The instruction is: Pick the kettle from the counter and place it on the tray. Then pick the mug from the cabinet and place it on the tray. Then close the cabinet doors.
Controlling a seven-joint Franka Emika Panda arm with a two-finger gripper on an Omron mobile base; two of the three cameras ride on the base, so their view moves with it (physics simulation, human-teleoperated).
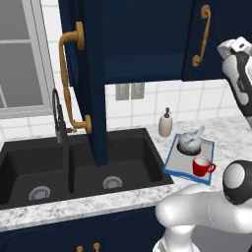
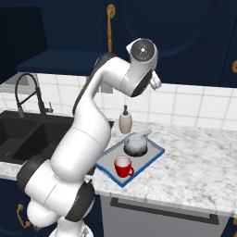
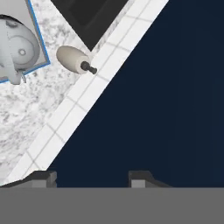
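The silvery kettle [image 1: 189, 141] [image 2: 136, 143] and the red mug [image 1: 202, 166] [image 2: 123, 166] both stand on the blue-rimmed tray [image 1: 172, 160] [image 2: 152, 155] on the marble counter [image 1: 231, 138], just right of the sink. In the left base view, one cabinet door [image 1: 96, 83] stands open, edge-on over the sink. The door to its right [image 1: 216, 39] lies flat against the cabinet. In the hand view my gripper [image 3: 92, 179] is open with nothing between its fingertips. It faces a navy door panel [image 3: 166, 109], with the kettle [image 3: 17, 48] far below.
A beige soap dispenser [image 1: 166, 123] [image 2: 125, 121] [image 3: 72, 59] stands against the tiled wall behind the tray. The black double sink [image 1: 74, 167] with its dark faucet [image 1: 58, 118] lies to the left. A window [image 1: 19, 59] is at far left.
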